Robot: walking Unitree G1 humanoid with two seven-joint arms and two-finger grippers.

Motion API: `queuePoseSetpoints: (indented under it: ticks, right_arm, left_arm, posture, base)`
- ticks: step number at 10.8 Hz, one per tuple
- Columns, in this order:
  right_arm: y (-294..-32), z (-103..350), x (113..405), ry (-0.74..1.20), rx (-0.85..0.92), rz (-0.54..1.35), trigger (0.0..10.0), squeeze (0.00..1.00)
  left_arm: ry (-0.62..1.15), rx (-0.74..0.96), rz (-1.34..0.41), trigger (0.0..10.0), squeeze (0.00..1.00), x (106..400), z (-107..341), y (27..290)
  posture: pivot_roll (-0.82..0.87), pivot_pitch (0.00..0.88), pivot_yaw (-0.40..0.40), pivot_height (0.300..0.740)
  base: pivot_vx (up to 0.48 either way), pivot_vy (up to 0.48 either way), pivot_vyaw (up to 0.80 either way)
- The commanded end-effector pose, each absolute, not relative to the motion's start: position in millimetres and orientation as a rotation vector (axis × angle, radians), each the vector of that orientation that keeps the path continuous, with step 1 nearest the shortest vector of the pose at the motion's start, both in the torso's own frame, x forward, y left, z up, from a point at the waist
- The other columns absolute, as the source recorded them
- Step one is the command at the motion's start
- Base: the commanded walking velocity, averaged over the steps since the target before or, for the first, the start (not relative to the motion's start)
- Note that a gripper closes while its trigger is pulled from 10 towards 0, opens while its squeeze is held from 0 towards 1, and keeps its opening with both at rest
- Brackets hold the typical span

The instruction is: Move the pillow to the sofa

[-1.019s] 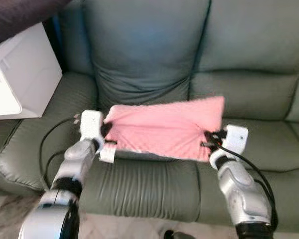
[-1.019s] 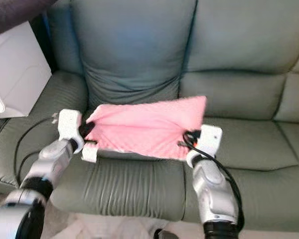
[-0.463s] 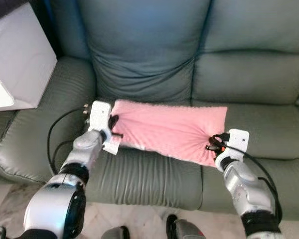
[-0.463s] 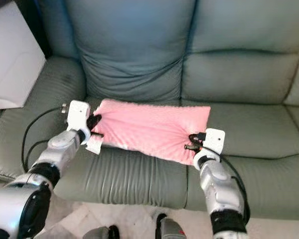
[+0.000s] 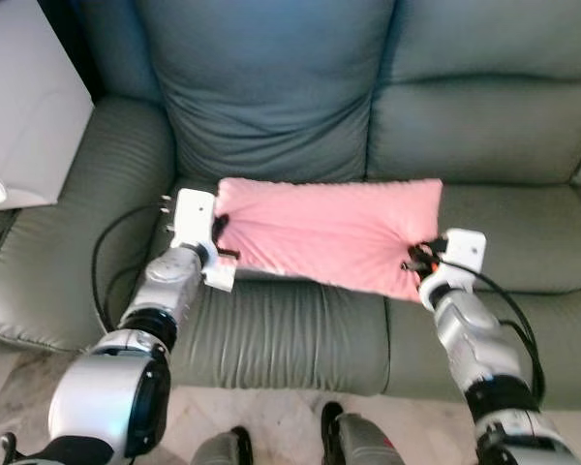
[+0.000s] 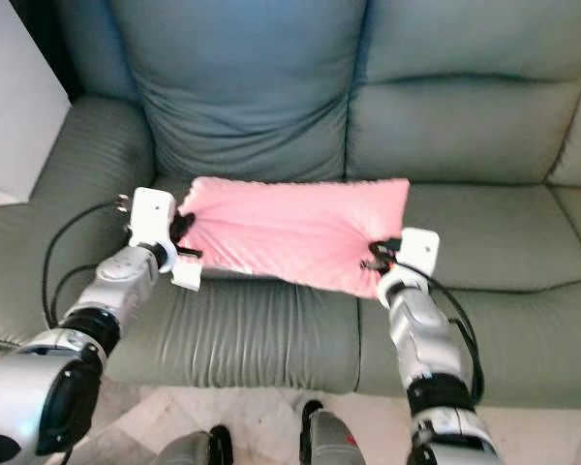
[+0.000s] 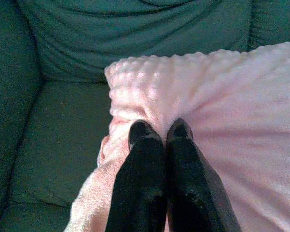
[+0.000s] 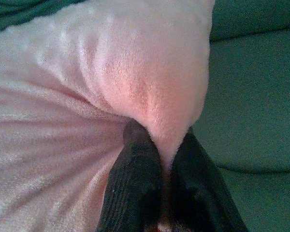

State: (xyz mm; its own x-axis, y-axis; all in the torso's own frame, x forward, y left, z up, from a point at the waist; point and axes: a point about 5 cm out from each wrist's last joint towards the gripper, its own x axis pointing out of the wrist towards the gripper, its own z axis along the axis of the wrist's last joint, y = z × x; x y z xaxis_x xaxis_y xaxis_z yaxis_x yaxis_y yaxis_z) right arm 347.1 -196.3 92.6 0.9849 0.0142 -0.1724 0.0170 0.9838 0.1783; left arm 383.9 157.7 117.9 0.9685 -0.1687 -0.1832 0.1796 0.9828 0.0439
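Left gripper (image 7: pixel 160 129) at nine o'clock, right gripper (image 8: pixel 159 137) at three, both pinch the pink pillow (image 5: pixel 329 232) on the sofa (image 5: pixel 271 329).

Sofa (image 5: pixel 281 334): grey-green leather, ribbed seat front on the near side of both claws. Creased back cushion (image 5: pixel 266 97) directly beyond left gripper (image 5: pixel 219 239). Smoother back panel (image 5: pixel 484 126) beyond right gripper (image 5: pixel 412 260). Padded armrest (image 5: pixel 63 242) just outboard of left gripper. White boxy unit (image 5: pixel 24 116) further outboard, past armrest. Floor (image 5: pixel 281 426): pale marbled tile, nearer than both grippers. Light soft, even; faint sheen on leather.
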Motion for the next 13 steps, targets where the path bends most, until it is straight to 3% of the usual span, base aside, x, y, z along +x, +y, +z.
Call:
queuePoseSetpoints:
  ticks: [1,3,4,5,13]
  right_arm:
    - [-197.5,91.1,346.3,0.165,0.203,-0.012,10.0,0.00]
    - [-183.5,87.9,348.9,0.153,0.198,0.055,10.0,0.00]
    - [-183.4,87.4,348.7,0.148,0.200,0.060,10.0,1.00]
    - [-184.7,86.7,348.1,0.146,0.191,0.053,10.0,1.00]
    - [-193.7,68.1,329.3,0.151,0.182,0.051,10.0,1.00]
  left_arm:
    - [0.181,0.069,-0.119,10.0,0.00,383.0,117.5,173.0]
    - [0.145,0.091,-0.061,10.0,0.00,386.0,126.7,183.9]
    - [0.140,0.084,-0.056,10.0,0.38,386.6,128.2,184.9]
    - [0.129,0.075,-0.045,10.0,1.00,387.4,130.5,185.6]
    - [0.138,0.109,-0.025,10.0,1.00,383.6,123.2,187.3]
  posture:
    - [-0.15,0.333,0.061,0.740]
    - [-0.14,0.352,0.055,0.740]
    - [-0.15,0.357,0.054,0.740]
    - [-0.15,0.358,0.052,0.740]
    - [-0.15,0.358,0.055,0.740]
  base:
    - [0.000,0.000,0.00]
    - [0.000,0.000,0.00]
    - [0.000,0.000,0.00]
    - [0.000,0.000,0.00]
    - [0.000,0.000,0.00]
